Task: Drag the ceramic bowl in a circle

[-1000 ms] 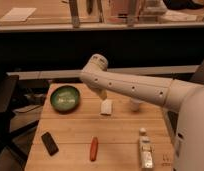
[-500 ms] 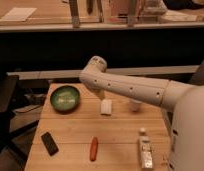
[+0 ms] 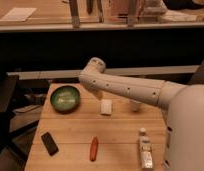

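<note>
The ceramic bowl, round and green with a dark rim, rests on the left part of the wooden table. My white arm reaches in from the right, and its bend stands above the table's far edge, just right of the bowl. The gripper hangs below that bend, mostly hidden by the arm. It sits a little right of the bowl's rim, open, and holds nothing.
A small white block lies right of the bowl. A white cup peeks out from under the arm. Nearer the front lie a black device, a red-orange stick and a small bottle. A dark chair stands at the left.
The bend of the arm has sunk slightly and shifted a touch towards the bowl. The bowl and the other objects have not moved.
</note>
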Controlling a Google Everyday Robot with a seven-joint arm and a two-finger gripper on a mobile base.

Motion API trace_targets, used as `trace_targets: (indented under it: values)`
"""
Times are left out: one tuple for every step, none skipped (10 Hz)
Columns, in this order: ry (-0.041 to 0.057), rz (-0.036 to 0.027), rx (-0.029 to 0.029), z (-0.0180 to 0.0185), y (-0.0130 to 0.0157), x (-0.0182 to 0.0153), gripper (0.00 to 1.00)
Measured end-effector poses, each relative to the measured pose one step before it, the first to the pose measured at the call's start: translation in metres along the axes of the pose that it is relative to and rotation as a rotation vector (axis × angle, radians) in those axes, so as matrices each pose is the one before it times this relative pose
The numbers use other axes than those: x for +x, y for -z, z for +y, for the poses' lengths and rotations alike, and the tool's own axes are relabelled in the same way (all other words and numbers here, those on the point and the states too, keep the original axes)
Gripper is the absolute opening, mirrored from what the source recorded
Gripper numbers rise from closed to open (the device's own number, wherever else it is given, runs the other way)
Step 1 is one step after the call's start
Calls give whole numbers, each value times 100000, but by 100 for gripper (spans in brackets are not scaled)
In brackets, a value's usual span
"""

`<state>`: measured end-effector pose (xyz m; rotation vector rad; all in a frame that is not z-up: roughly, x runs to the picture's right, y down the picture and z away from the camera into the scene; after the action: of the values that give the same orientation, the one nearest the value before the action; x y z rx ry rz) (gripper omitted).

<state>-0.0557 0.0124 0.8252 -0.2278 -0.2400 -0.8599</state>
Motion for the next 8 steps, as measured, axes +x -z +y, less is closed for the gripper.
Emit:
trace_targets:
  values:
    - [1161,-631,727,-341,-475,-199,80]
    - [1045,-605,499,-306,-414,-223,80]
    - [653,-435,342,-151,-282,-109,80]
    - [720,-505,411,-113,-372,-70,80]
    - [894,-664,494,-41,-633,-100,80]
    - [1053,-675,517,-166,-724,-184,80]
    - [1153,-708,429,-260,-684,-205,80]
    - [1141,-715,416,-325,-677,-269,80]
